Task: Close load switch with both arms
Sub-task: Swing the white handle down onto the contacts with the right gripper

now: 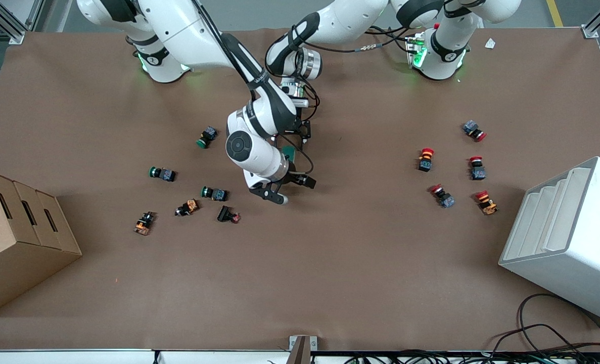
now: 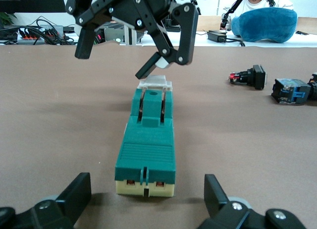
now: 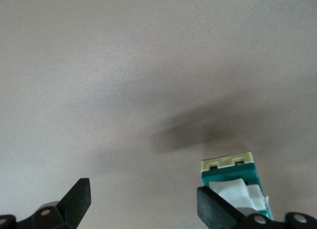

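Observation:
The load switch point(image 1: 289, 152), a dark green block with cream ends, lies on the brown table at its middle. In the left wrist view the load switch point(image 2: 148, 140) lies lengthwise, its white lever point(image 2: 157, 82) at the end away from the camera. My left gripper point(image 2: 147, 185) is open and low, straddling the near cream end without touching it; it shows in the front view point(image 1: 301, 132). My right gripper point(image 1: 289, 188) is open over the lever end. One of its fingers point(image 2: 151, 68) is right at the lever; I cannot tell if they touch. In the right wrist view the switch point(image 3: 229, 175) is beside one finger point(image 3: 213, 209).
Green and orange push buttons point(image 1: 214, 192) lie toward the right arm's end, red ones point(image 1: 425, 159) toward the left arm's end. A cardboard box point(image 1: 16, 237) and a white bin point(image 1: 567, 237) stand at the table's two ends. Cables point(image 1: 547, 338) hang at the front edge.

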Controlling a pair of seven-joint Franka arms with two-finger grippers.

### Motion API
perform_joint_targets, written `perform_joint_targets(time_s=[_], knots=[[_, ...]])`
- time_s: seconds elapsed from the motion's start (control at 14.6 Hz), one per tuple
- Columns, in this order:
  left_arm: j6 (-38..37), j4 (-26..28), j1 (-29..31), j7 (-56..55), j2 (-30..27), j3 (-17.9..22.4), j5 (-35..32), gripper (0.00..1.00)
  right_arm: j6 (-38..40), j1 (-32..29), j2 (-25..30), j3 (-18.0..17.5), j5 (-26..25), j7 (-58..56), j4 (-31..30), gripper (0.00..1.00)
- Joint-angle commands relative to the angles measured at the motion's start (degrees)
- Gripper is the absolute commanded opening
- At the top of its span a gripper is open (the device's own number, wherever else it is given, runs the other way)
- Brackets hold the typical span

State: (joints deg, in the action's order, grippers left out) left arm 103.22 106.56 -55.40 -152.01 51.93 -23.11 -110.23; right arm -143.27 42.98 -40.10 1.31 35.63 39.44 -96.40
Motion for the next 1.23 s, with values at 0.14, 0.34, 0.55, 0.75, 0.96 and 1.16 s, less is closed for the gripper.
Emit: perform_joint_targets(time_s=[0.14, 0.34, 0.55, 0.75, 0.96, 1.16], knots=[[-0.21, -1.18, 0.30, -0.92, 1.33, 0.08, -0.78, 1.00, -0.86, -1.76, -2.43, 0.63, -2.93, -2.87, -0.80, 1.00], [-0.21, -1.18, 0.30, -0.84, 1.33, 0.08, -0.78, 1.00, -1.92, -1.76, -3.40, 0.63, -3.20, -3.23, -0.63, 1.00], [-0.21, -1.18, 0.30, -0.84, 1.33, 0.08, -0.78, 1.00, -1.49, -2.46, -2.79, 0.63, -3.20, -3.49, -0.28, 1.00], [-0.21, -1.18, 0.38, -0.84, 1.33, 0.08, -0.78, 1.00, 1.14, -4.31, -1.38, 0.71, -3.29, -3.93, 0.43, 1.00], [-0.21, -1.18, 0.38, -0.75, 1.15, 0.08, -0.78, 1.00, 9.99, -5.63, 2.82, 4.47, -4.25, -8.13, 1.30, 1.00], [-0.21, -1.18, 0.38, -0.75, 1.15, 0.08, -0.78, 1.00, 20.81, -5.63, 8.10, 11.77, -10.47, -15.51, 1.31, 1.00]])
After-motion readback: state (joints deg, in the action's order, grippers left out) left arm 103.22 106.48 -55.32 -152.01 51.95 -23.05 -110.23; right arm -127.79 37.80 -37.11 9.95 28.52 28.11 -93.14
